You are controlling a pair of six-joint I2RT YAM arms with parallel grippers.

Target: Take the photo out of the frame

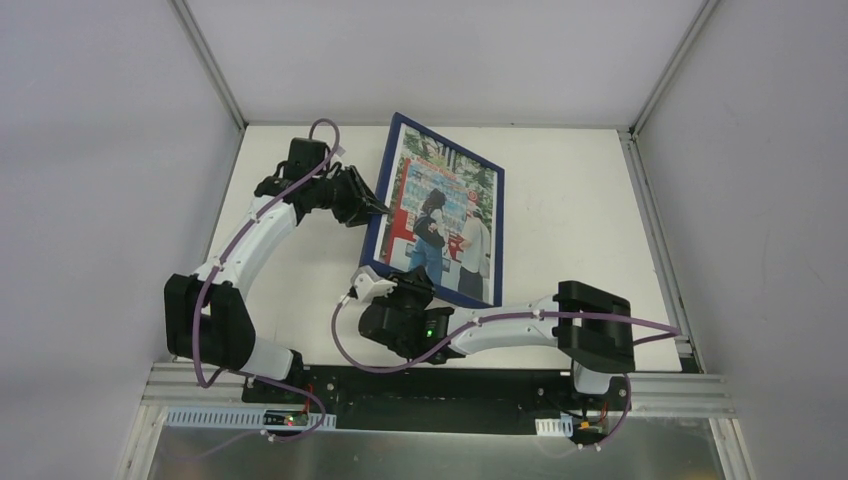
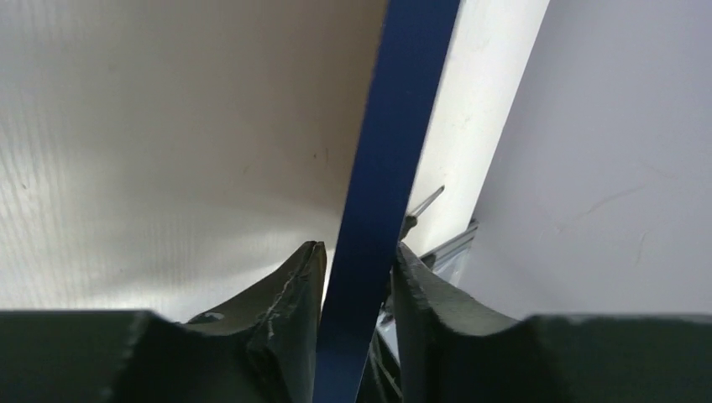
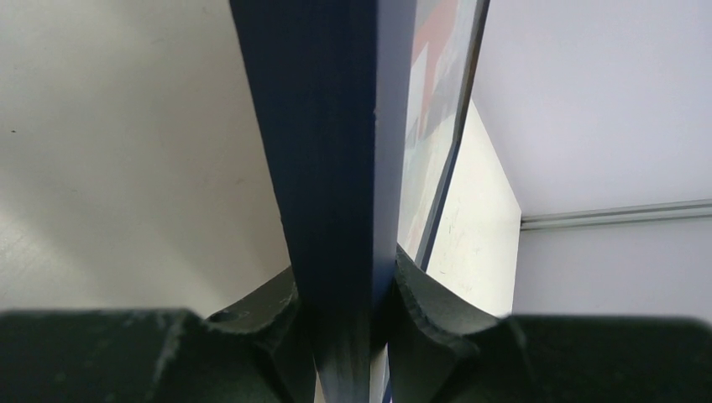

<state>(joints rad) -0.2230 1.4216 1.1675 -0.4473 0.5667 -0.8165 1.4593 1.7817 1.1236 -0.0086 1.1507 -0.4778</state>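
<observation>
Now my right gripper (image 1: 404,282) clamps the frame (image 3: 336,168) by its near edge; left gripper (image 1: 379,209) straddles its left edge, grip unclear; photo (image 1: 445,215) inside.

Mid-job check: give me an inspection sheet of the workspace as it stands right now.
Surface: white table, matte.
Job's things: the frame is held tilted, picture side toward the top camera, with the photo inside it.
Clutter: a screwdriver on the table.
Grippers: right gripper has its fingers clamped on the frame's near edge. Left gripper straddles the left edge with a sliver of light beside one finger, so the grip is unclear.
Cables: purple cables run along both arms, off the frame.
Surroundings: white walls, metal rail at the near edge.
</observation>
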